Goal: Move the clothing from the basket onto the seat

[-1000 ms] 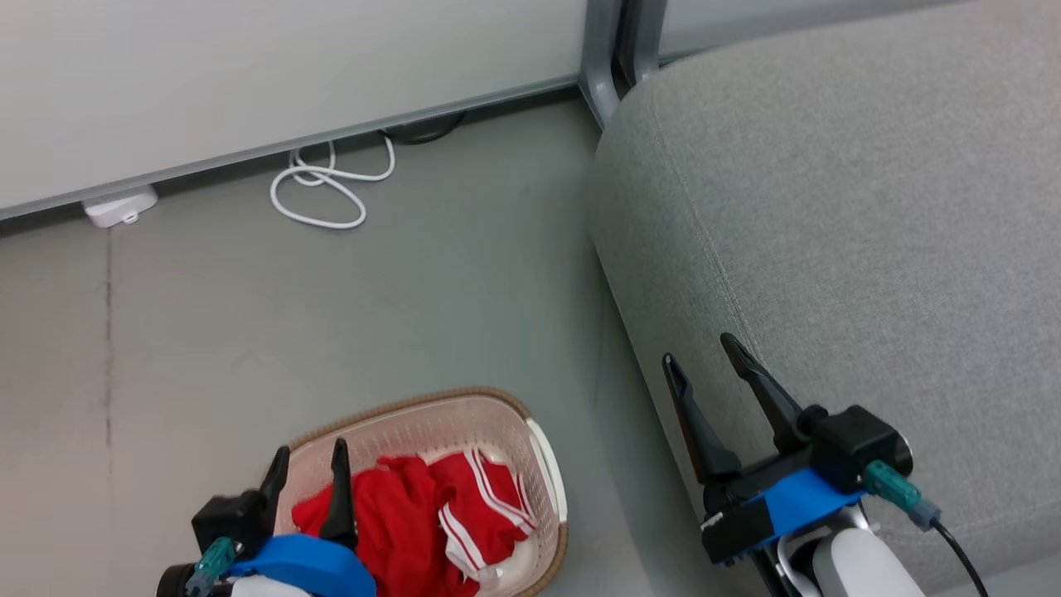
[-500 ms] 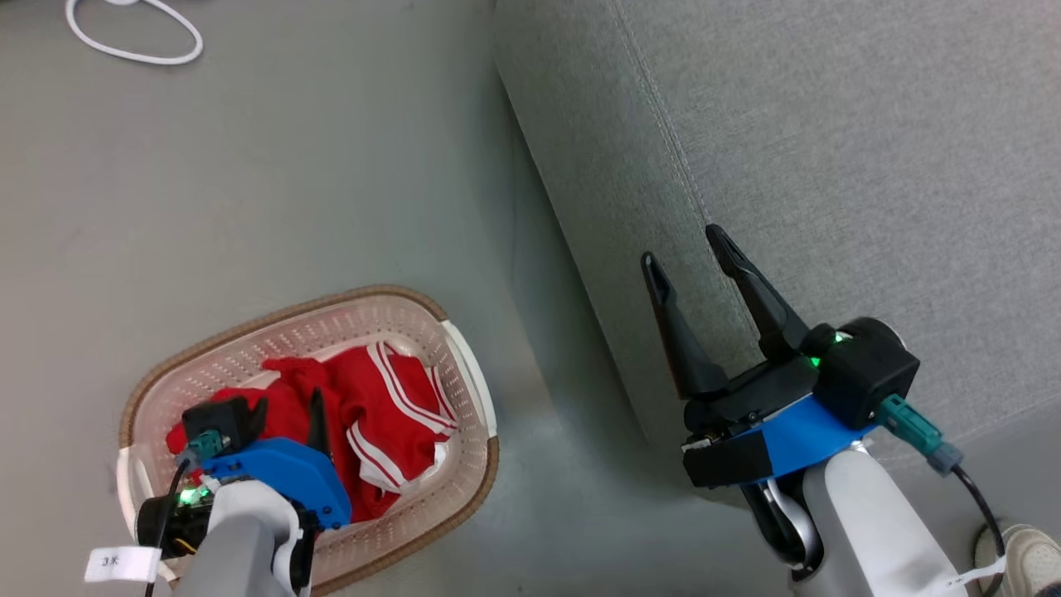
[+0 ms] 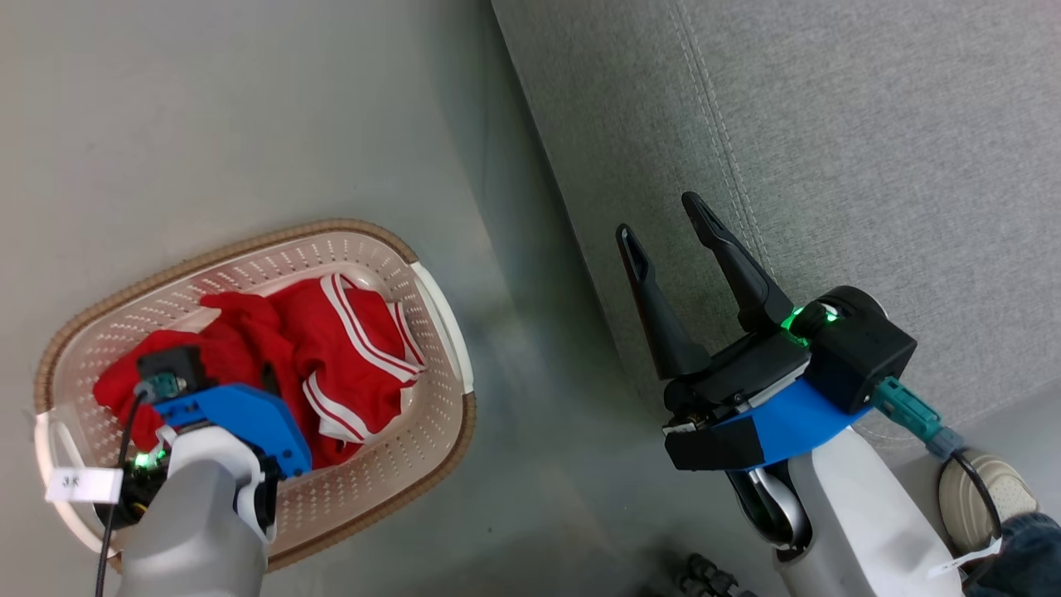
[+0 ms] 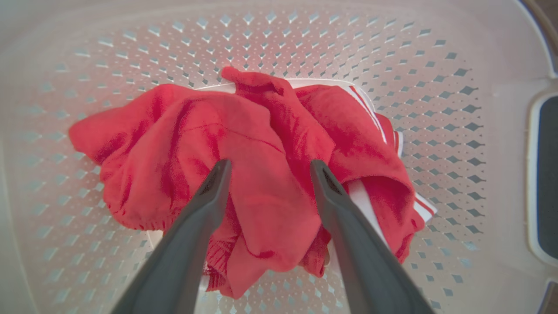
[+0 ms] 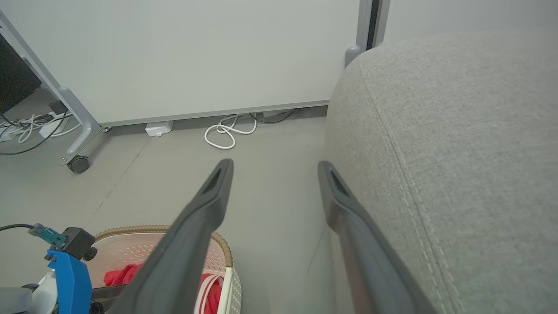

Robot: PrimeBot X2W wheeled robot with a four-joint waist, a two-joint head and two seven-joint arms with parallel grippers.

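The clothing (image 3: pixel 331 340) is a crumpled red heap with white stripes, lying inside the cream perforated basket (image 3: pixel 249 240) on the floor. My left gripper (image 4: pixel 268 163) points down into the basket (image 4: pixel 305 35), open, its two fingers straddling a fold of the clothing (image 4: pixel 261 131) just above or at the fabric; nothing is pinched. My right gripper (image 3: pixel 659 217) is open and empty, hovering beside the front edge of the grey seat (image 3: pixel 829 124). In the right wrist view the right gripper (image 5: pixel 274 165) has the seat (image 5: pixel 457 131) on its right.
A strip of grey floor (image 3: pixel 514 348) separates basket and seat. A person's shoe (image 3: pixel 986 497) stands at the lower right. Far off, a white coiled cable (image 5: pixel 224 133) lies by the wall, with a castor-wheeled frame leg (image 5: pixel 78 163) to the left.
The head camera has tilted down, shifting the whole picture. My left gripper has dropped from high above the basket down into the basket over the red clothing. Both grippers stay open.
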